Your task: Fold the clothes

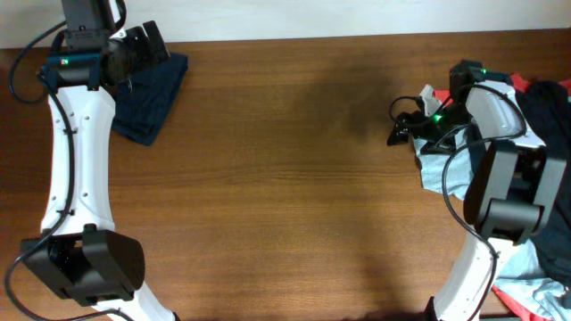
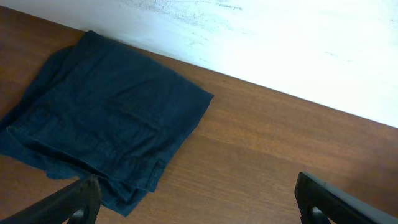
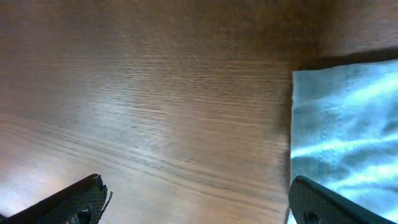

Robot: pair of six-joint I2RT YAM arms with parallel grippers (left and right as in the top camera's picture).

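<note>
The left gripper (image 2: 196,186) and right gripper (image 3: 196,193) are held wide apart, empty. The folded shorts (image 2: 106,124) should be left flat and not dragged.

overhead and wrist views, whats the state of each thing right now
shorts, folded, lying flat
left pincer, open, empty
right pincer, open, empty
t-shirt, crumpled, not folded
red garment, bunched up
</note>
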